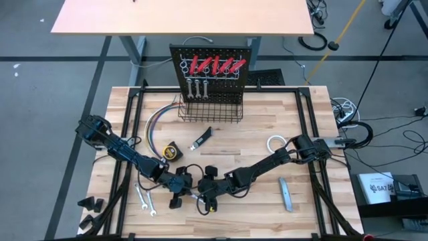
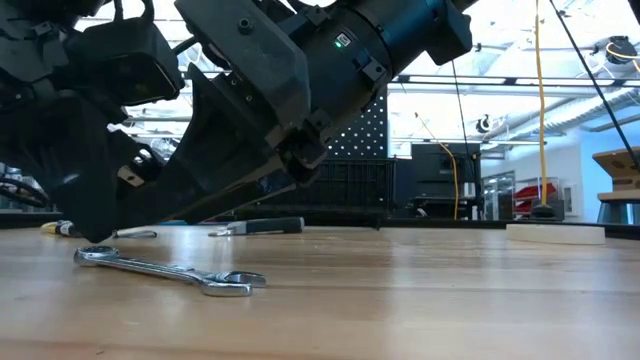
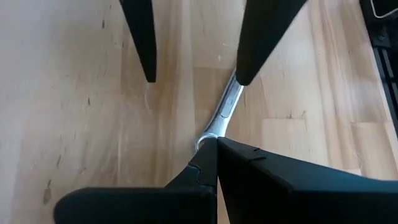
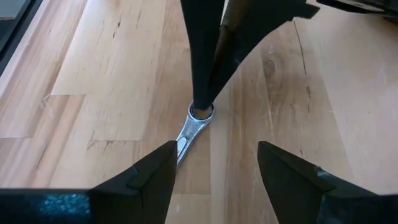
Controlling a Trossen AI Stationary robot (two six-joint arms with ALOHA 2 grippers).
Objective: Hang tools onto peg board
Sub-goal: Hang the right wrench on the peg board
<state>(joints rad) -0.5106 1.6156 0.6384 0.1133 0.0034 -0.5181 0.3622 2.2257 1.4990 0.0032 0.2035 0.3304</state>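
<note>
A: Where are we w/ the left gripper point(image 1: 189, 188)?

B: Low at the front-centre of the table point(image 1: 234, 127), jaws pinched together on one end of a silver wrench point(image 3: 222, 112). In the right wrist view we see its fingers point(image 4: 205, 56) meeting right at the wrench's ring end, so it's clamped on that wrench, which lies flat on the wood.

A: And the right gripper point(image 1: 206, 199)?

B: Just beside the left one, facing it. Jaws stand wide apart, one of them over the other end of the same wrench; in the left wrist view one of its fingertips point(image 3: 249, 68) sits over the shaft. We can't tell if it's touching. Nothing gripped.

A: Rest of the tools?

B: Two more wrenches point(image 1: 146, 201) lie at the front-left, near the left arm. The low view shows the left gripper's wrench flat on the wood close to the camera. Tape measure point(image 1: 172, 152) is left of centre, knife point(image 1: 202, 138) just right of it, near the basket point(image 1: 210, 110). White tape roll point(image 1: 275, 142) is on the right by the right arm, grey bar point(image 1: 285, 194) at the front-right.

A: Peg board point(image 1: 214, 67)?

B: Upright at the back edge, w/ red-handled tools point(image 1: 217, 65) across its top row and a few wrenches hanging under them. Coloured wires point(image 1: 155, 124) curve off its left side.
</note>
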